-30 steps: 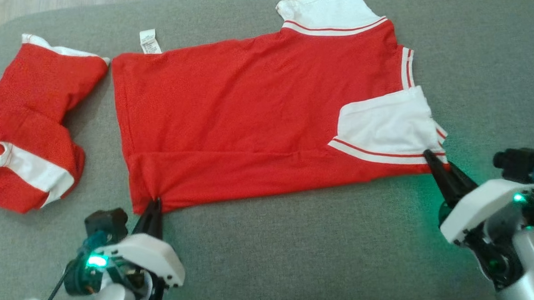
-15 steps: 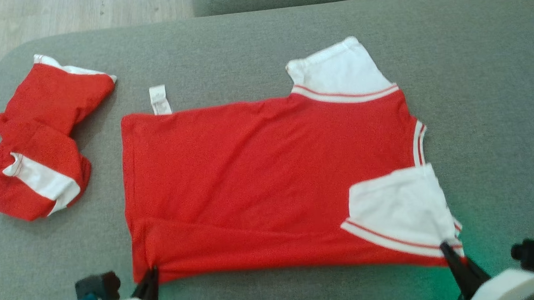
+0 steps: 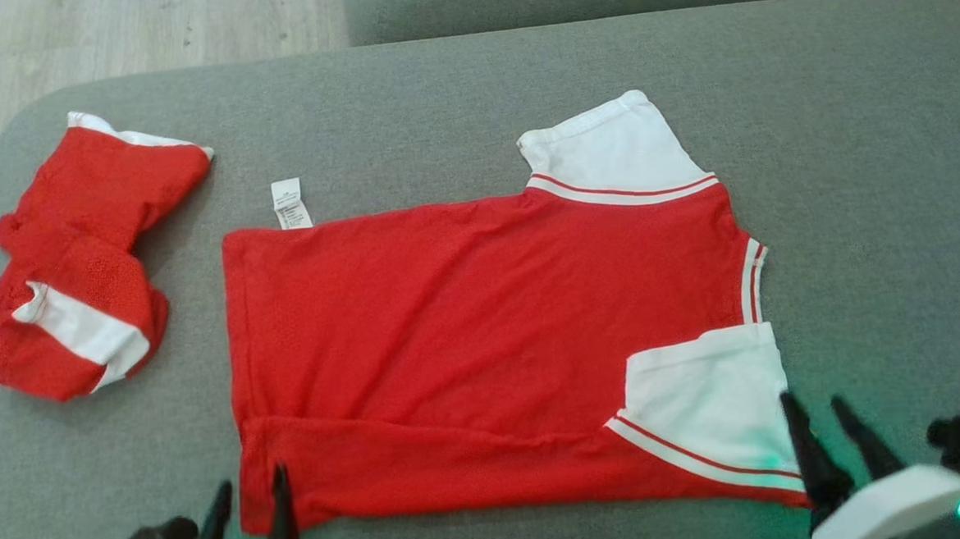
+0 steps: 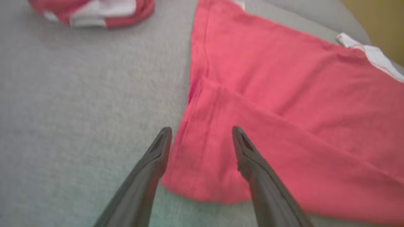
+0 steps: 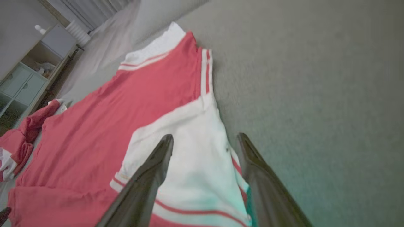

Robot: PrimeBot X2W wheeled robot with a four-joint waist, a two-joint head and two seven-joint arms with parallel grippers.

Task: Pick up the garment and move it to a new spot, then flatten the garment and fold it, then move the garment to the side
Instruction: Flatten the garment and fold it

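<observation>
The red cotton T-shirt with white sleeves [image 3: 483, 327] lies flat mid-cushion, near long edge turned in. My left gripper [image 3: 251, 479] at the hem corner and my right gripper [image 3: 811, 400] by the near sleeve both stand spread, holding nothing. For the far edge I'd pinch hem and sleeve level, keeping the crease straight. Underneath is a grey woven sofa cushion [image 3: 852, 160], with a crumpled red-and-white garment [image 3: 77, 258] to the left and pale wood floor [image 3: 147, 32] beyond.

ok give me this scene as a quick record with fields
surface: grey cushion
main garment: red t-shirt, spread flat, near edge folded over, one white sleeve folded onto body
second garment: red and white bundle, crumpled, left of the t-shirt, apart
left gripper: open, at the t-shirt's near left corner
right gripper: open, at the folded sleeve
</observation>
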